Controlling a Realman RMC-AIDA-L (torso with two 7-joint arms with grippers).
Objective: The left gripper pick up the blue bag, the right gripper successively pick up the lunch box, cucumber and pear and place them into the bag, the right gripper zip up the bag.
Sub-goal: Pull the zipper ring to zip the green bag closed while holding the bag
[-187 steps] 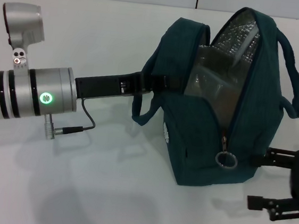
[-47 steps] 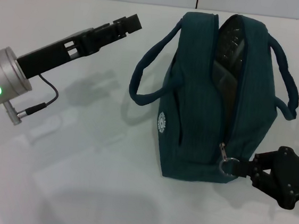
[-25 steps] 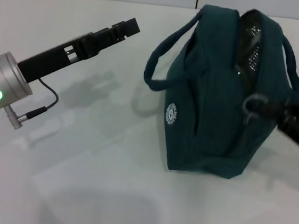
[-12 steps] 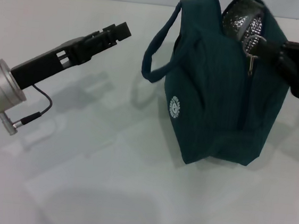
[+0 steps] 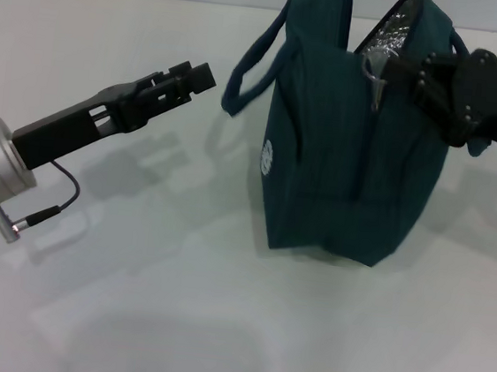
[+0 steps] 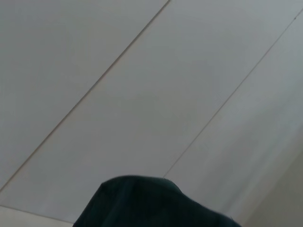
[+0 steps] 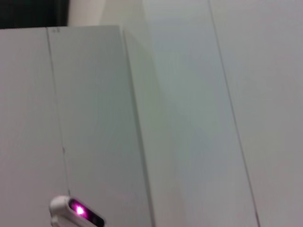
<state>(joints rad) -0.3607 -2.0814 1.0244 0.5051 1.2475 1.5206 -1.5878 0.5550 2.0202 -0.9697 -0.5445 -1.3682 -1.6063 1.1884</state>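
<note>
The right gripper [image 5: 394,70] pinches the zipper pull [image 5: 373,75] atop the blue bag [image 5: 344,161] for closing; the left gripper [image 5: 198,76], open and empty, stays clear

A plain white table [image 5: 172,320] is filling the head view, a pale panelled wall [image 6: 142,85] with thin seams is showing in the left wrist view, and a small device [image 7: 75,212] is glowing pink beside white panels.

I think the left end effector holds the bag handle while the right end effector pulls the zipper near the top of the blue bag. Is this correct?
Not quite. In the head view the left end effector holds nothing; it is beside the blue bag, apart from its handle. The right end effector is at the zipper near the top, as you said.
</note>
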